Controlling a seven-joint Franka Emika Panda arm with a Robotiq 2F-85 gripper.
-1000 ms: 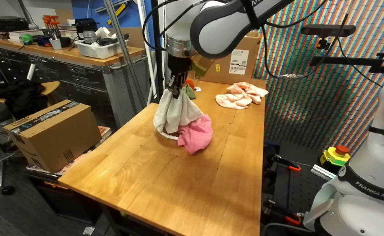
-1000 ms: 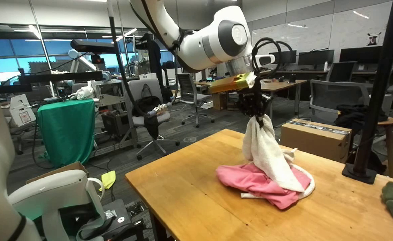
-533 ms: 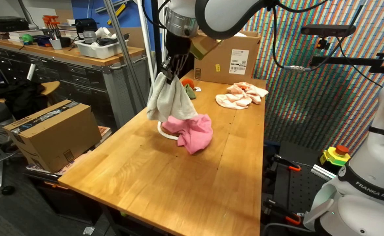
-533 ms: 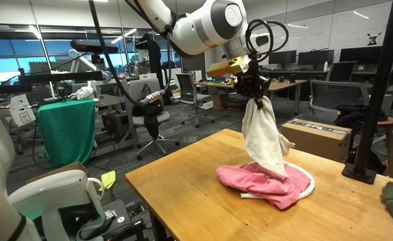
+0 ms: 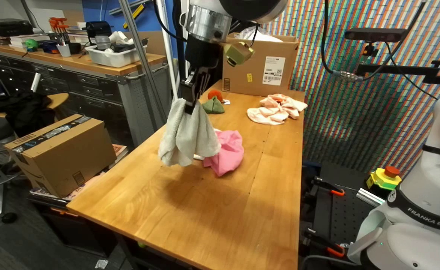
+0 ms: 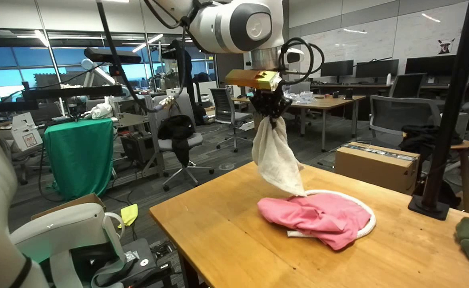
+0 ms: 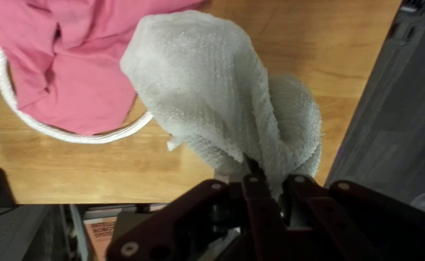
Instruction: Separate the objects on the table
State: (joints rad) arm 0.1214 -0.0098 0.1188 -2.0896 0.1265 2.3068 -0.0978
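My gripper (image 5: 189, 107) is shut on the top of the cream-white towel (image 6: 276, 160), which hangs bunched from the fingertips over the table (image 5: 204, 221). In the wrist view the towel folds (image 7: 205, 72) run up between the fingers. The bright pink cloth (image 6: 318, 218) lies crumpled on the table beside the towel. Around it curves the thin white cord loop (image 7: 67, 136), partly under the cloth. Whether the towel's lowest tip touches the cord cannot be told. Farther back lie the peach-and-white cloth (image 5: 276, 109) and the orange-and-green item (image 5: 213, 105).
A cardboard box (image 5: 263, 71) stands at the table's far end. A black pole (image 6: 434, 176) rises from the table's edge. Off the table sits another cardboard box (image 5: 62, 153), near the grey workbench (image 5: 141, 97).
The towel has been lifted off the pink cloth and carried sideways, toward the left in both exterior views. The pink cloth and cord stay in place. The gripper has kept its hold.
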